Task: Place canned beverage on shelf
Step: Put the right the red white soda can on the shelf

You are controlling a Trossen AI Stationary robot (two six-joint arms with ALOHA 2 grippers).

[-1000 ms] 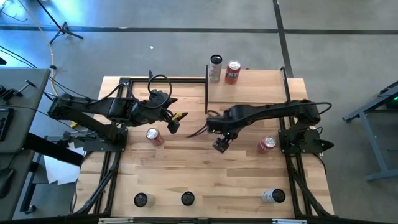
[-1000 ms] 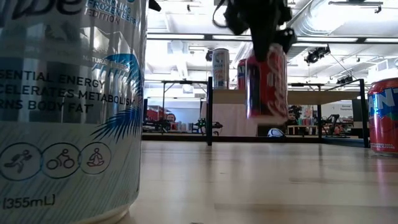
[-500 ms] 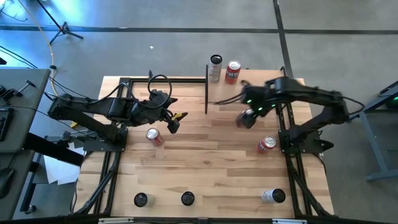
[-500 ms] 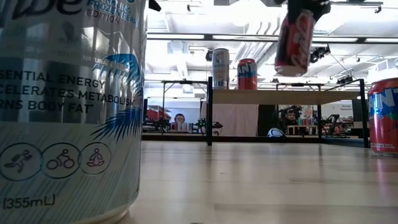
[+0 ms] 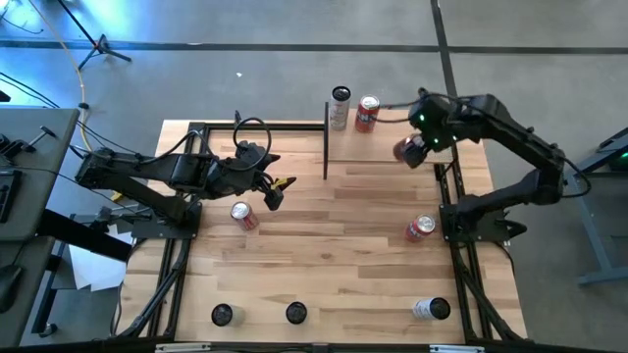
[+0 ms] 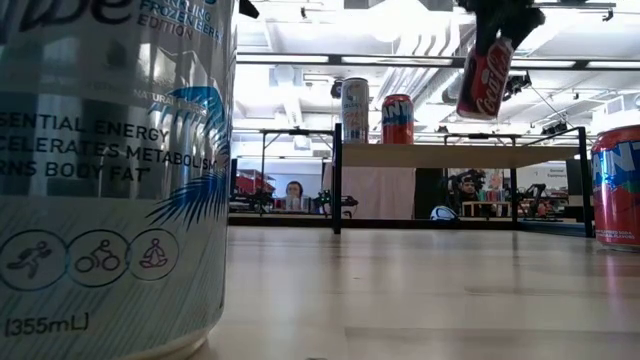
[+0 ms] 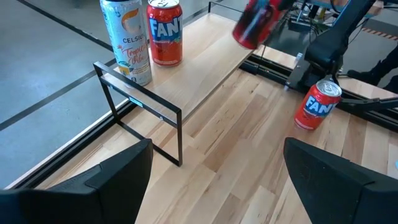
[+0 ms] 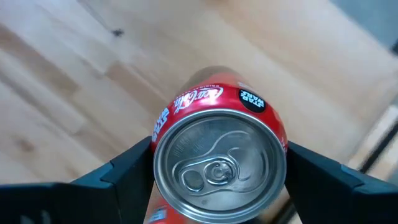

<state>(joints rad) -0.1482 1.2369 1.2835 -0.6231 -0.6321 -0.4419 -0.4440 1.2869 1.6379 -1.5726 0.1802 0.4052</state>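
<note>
We can read "FAN" in blue on the red can point(image 7: 165, 32) standing on the shelf point(image 7: 211, 59), and "CELSIUS" on the tall white can point(image 7: 127, 38) right beside it. Another red can point(image 7: 318, 104) with blue letters stands on the big wooden table point(image 5: 324, 255). In the right wrist view we look down on the silver top of the red cola can point(image 8: 219, 163), with white curly writing on its side and a black round sticker we cannot read. The right gripper point(image 5: 416, 149) squeezes this can and holds it tilted in the air above the right end of the shelf. The low view shows a huge white and blue can point(image 6: 115, 170) up close, with "355mL" and "BODY FAT" on it, and a big bright room with ceiling lights behind. From above we see the gray floor around the table and the left gripper point(image 5: 274, 190) resting near the middle-left, its fingers spread apart and holding nothing, by a red can point(image 5: 244, 216).
</note>
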